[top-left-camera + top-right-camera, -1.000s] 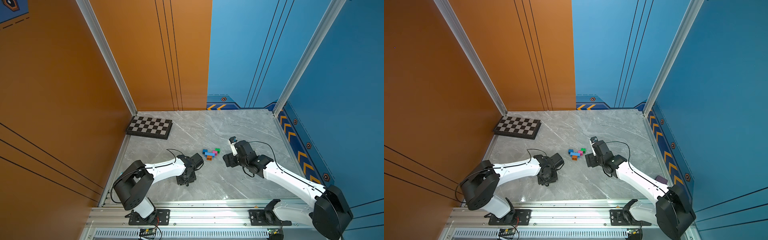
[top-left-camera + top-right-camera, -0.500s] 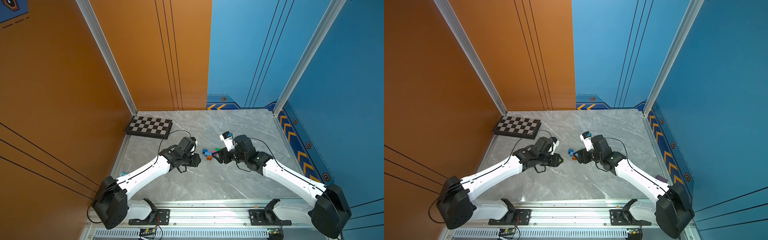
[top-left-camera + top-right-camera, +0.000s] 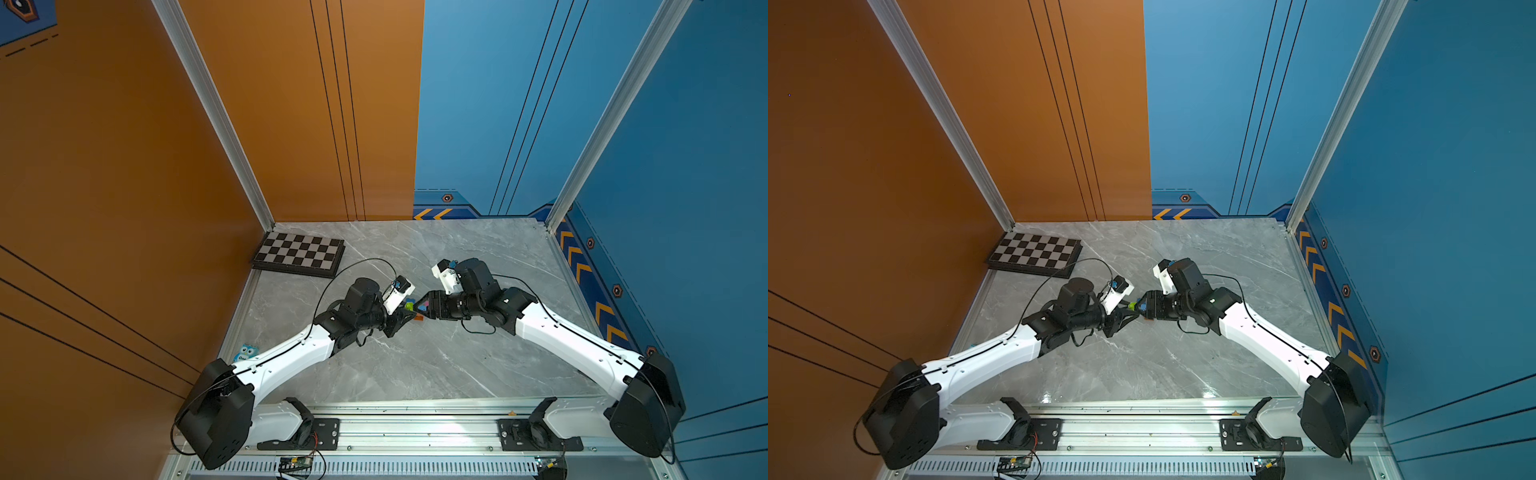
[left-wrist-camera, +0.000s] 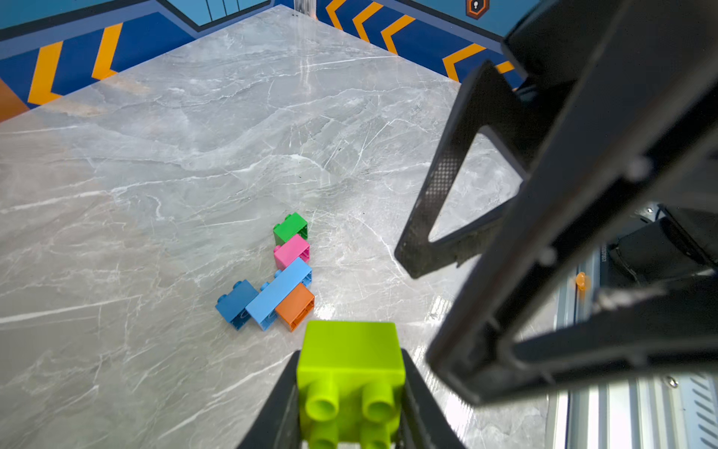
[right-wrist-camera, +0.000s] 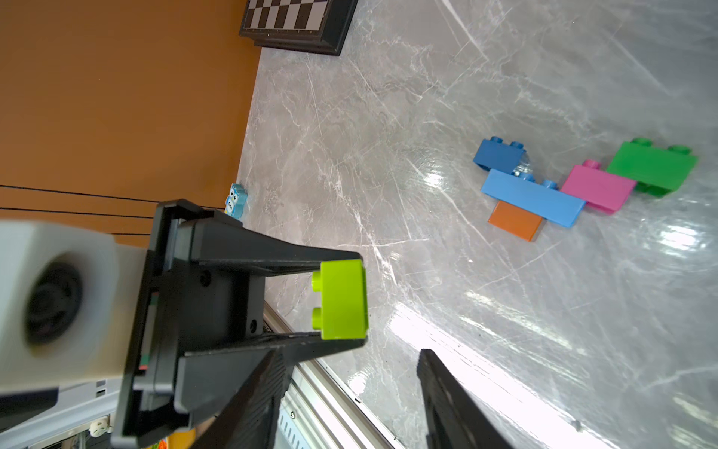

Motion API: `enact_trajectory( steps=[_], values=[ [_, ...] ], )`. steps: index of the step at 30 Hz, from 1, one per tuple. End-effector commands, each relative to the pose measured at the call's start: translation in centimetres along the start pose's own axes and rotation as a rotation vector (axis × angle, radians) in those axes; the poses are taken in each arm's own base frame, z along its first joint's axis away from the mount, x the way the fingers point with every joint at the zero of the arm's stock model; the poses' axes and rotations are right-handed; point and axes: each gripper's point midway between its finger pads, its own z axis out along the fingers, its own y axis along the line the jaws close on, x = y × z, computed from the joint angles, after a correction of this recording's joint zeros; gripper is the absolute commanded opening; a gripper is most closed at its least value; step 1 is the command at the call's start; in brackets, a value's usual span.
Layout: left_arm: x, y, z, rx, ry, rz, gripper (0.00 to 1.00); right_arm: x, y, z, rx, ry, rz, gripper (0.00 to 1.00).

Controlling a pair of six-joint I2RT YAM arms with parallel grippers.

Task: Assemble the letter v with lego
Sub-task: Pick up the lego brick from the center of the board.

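One lime green brick (image 4: 349,350) sits clamped in the left gripper (image 4: 349,404), the right gripper (image 3: 423,306) stands with jaws parted just beside it, and the letter v (image 4: 279,287) lies flat on the table (image 4: 155,175) below both.

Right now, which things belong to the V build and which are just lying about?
Job:
- lime brick, held in the left gripper
- lying together: green brick, pink brick, light-blue brick, dark-blue brick, orange brick

Lying about:
- chessboard
- blue owl toy
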Motion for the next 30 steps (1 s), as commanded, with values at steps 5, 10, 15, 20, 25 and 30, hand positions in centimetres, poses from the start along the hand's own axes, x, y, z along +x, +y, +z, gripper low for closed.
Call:
enact_trajectory(
  steps=[5,10,15,20,25,30],
  values=[
    [-1.4,-0.8,0.2,0.082,-0.057,0.103,0.12,-0.1,0.8,0.7,-0.007,0.039,0.038,0.52],
    [-1.4,-1.2,0.3,0.106,-0.054,0.100,0.13,-0.3,0.8,1.4,-0.007,0.052,0.043,0.49],
    [-1.3,-0.9,0.5,0.099,-0.051,0.093,0.14,-0.1,0.2,2.1,0.010,0.069,0.059,0.41],
    [-1.5,0.0,0.6,0.063,-0.047,0.058,0.28,-0.8,-0.1,2.1,0.041,0.044,0.087,0.29],
    [-1.6,2.5,0.2,-0.046,-0.047,-0.038,0.72,-1.1,-0.9,2.1,0.158,-0.013,0.125,0.14],
    [-2.5,4.7,-2.6,-0.166,-0.111,-0.141,0.99,-2.7,-1.9,1.4,0.282,-0.122,0.168,0.13]
  ],
)
